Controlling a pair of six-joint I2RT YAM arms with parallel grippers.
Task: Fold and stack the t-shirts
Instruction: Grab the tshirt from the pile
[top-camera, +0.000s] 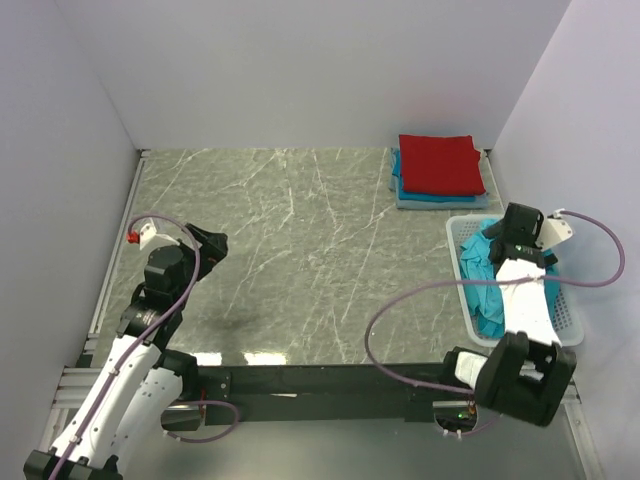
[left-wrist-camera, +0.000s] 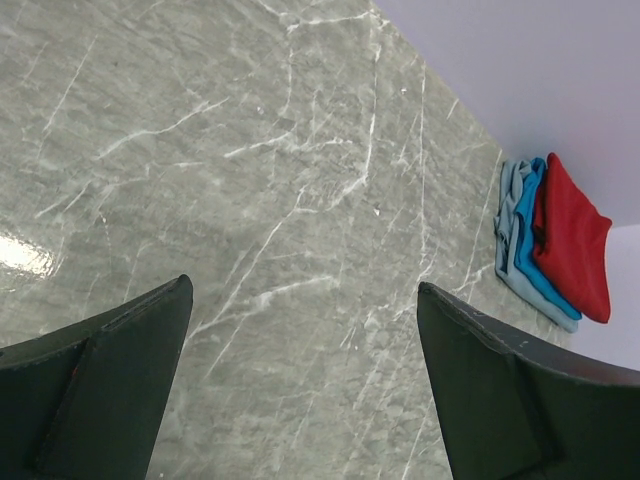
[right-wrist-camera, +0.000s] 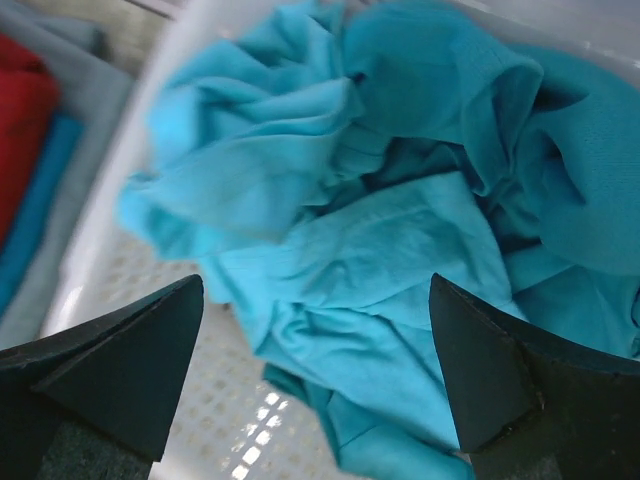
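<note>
Open right claw (right-wrist-camera: 315, 290) hangs over the basket (right-wrist-camera: 95, 255); pinch one raised fold of a teal shirt (right-wrist-camera: 390, 250), not several layers.

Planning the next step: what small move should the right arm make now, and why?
Probably lower the right gripper onto the crumpled turquoise shirts in the white basket and close. Its jaws stand open just above the heap, holding nothing. A folded stack sits at the table's far right corner.

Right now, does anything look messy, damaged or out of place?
Nothing damaged or spilled. The only untidy spot is the crumpled turquoise cotton t-shirts heaped in the white plastic lattice basket; the folded stack topped by a red t-shirt lies flat.
</note>
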